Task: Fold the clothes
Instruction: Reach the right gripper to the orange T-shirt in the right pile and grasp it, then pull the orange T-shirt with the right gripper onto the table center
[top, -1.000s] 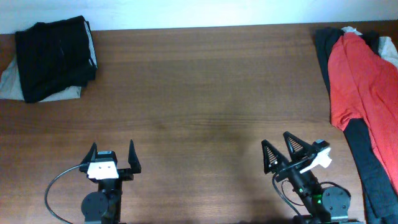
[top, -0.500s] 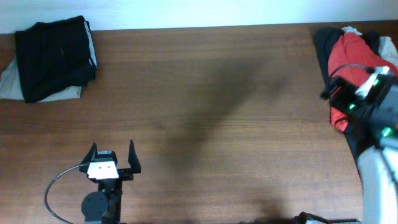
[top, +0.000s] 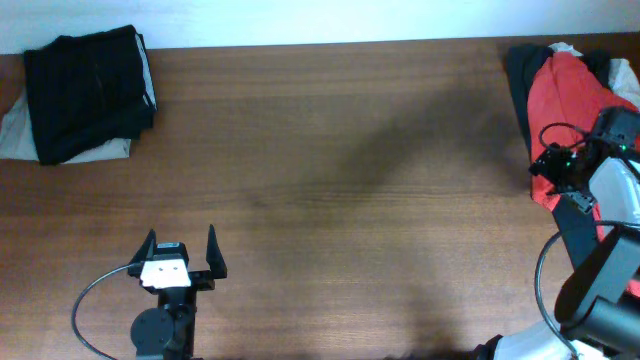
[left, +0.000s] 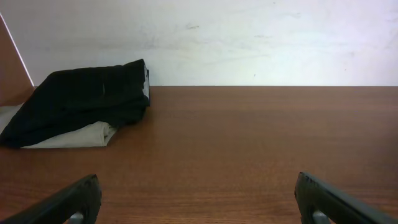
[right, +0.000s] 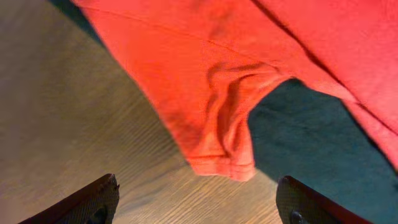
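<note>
The clothes, an orange-red T-shirt (top: 565, 95), lie crumpled at the table's far right edge on top of a dark garment. My right gripper (top: 548, 172) hovers over the shirt's lower left corner. In the right wrist view the shirt's hem (right: 221, 155) hangs just ahead of the right gripper (right: 199, 208). Its fingers (right: 93, 199) stand wide apart, open, with mostly bare table between them. My left gripper (top: 181, 250) rests open near the front left, far from the shirt. In the left wrist view the left gripper (left: 199, 205) holds nothing.
A long dark grey garment (top: 575, 225) lies under the shirt and runs down the right edge; it also shows in the right wrist view (right: 311, 124). Folded black garments (top: 90, 90) on a pale cloth sit at the back left corner, seen from the left wrist too (left: 81, 99).
My right arm has swung from the table's front right to the shirt's lower corner at the right edge. The left arm has not moved.
</note>
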